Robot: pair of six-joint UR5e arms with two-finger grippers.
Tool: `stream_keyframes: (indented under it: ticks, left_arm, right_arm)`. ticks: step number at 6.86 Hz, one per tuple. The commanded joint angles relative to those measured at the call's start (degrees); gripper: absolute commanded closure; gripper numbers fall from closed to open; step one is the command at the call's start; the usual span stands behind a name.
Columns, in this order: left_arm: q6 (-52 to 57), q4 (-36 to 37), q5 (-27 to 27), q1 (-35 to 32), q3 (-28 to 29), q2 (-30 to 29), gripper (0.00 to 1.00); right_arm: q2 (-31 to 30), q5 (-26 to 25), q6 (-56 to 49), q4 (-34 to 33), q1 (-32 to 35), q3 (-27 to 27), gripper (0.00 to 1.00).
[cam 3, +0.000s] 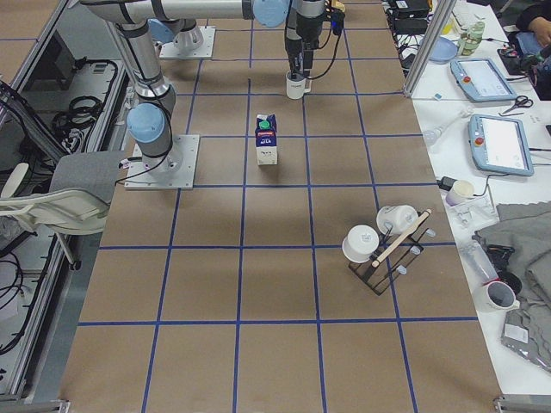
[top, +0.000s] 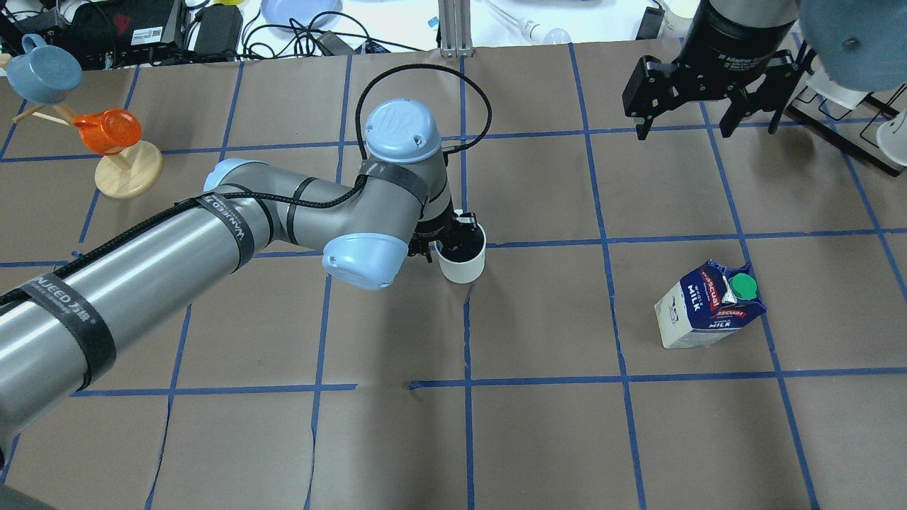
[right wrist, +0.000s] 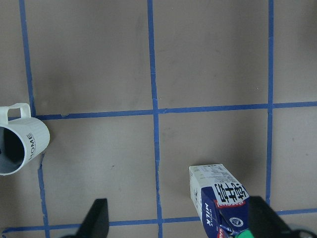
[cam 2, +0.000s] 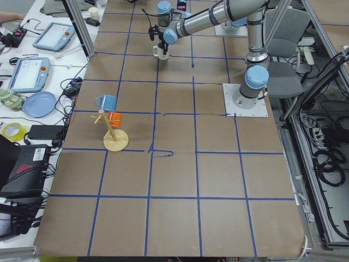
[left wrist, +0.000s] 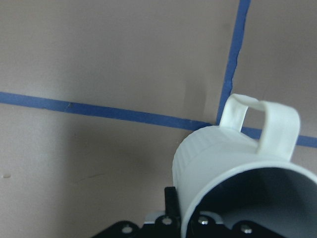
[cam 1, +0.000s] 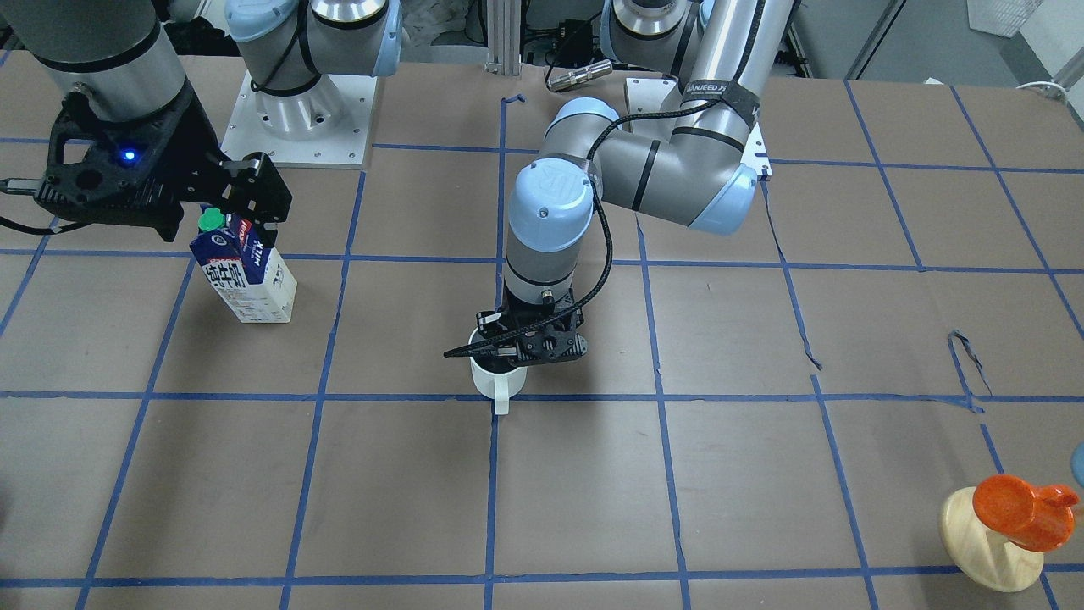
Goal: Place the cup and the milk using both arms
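The white cup (top: 464,265) stands at a blue tape crossing mid-table, handle pointing away from the robot (cam 1: 500,398). My left gripper (top: 453,241) reaches down from above and is shut on the cup's rim; the left wrist view shows the cup (left wrist: 233,163) close against it. The milk carton (top: 708,304), blue over white with a green cap, stands upright on the table to the right. My right gripper (top: 705,127) is open and empty, raised above the carton. In the right wrist view the carton (right wrist: 220,196) sits between its spread fingers.
A pale wooden stand (top: 127,173) holds an orange cup (top: 106,131) and a blue cup (top: 42,71) at the far left. A black rack with white cups (cam 3: 383,241) stands on the far right. White arm base plates (cam 1: 309,123) sit at the robot's edge.
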Motion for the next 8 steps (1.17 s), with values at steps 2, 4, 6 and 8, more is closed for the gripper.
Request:
stream_keyframes:
  ticks: [2,4,6,8]
  left_arm:
    - [7.15,-5.25,0.11,2.17,4.37,4.16,0.0]
    - [23.05,-21.04,-0.67,13.72,10.78,11.0,0.0]
    - [37.21,-36.1,-3.84,23.23,17.29,16.9,0.0]
    - [37.52,-38.26,-3.06,26.26,18.46,20.17,0.0]
  right_arm:
    - [-0.83,0.21,-11.36,4.67,-5.47,2.33,0.0]
    - [-3.72,0.12,-15.07,4.0,-8.38,8.47,0.0]
    - [-5.93,-0.58,-19.72,1.03,-12.16,15.5,0.0]
    - [-6.37,-0.5,-19.93,0.48,-13.14,20.08,0.01]
